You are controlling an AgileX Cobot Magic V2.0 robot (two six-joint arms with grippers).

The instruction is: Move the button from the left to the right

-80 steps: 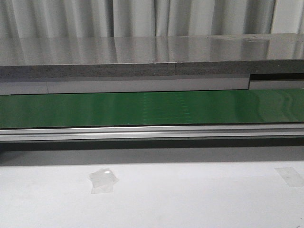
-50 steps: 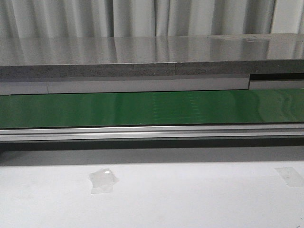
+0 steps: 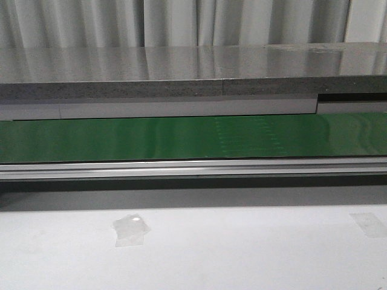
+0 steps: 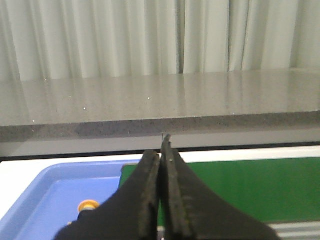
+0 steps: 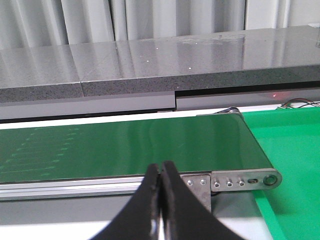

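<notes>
It looks like a factory workroom: a long green conveyor belt (image 3: pixel 181 138) on a silver metal rail (image 3: pixel 193 167), beside a grey stone counter (image 3: pixel 181 72).

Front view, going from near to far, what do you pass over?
White table with tape patch → aluminium rail → green belt → grey stone shelf → curtain.

Left hand (image 4: pixel 161 145) closed, empty; button (image 4: pixel 89 206) in blue tray (image 4: pixel 45 192) beside green belt (image 4: pixel 255 187).

green belt (image 3: pixel 193 138) bare, open above; blue bin (image 4: pixel 45 192) walls ring button (image 4: pixel 89 205)
</notes>
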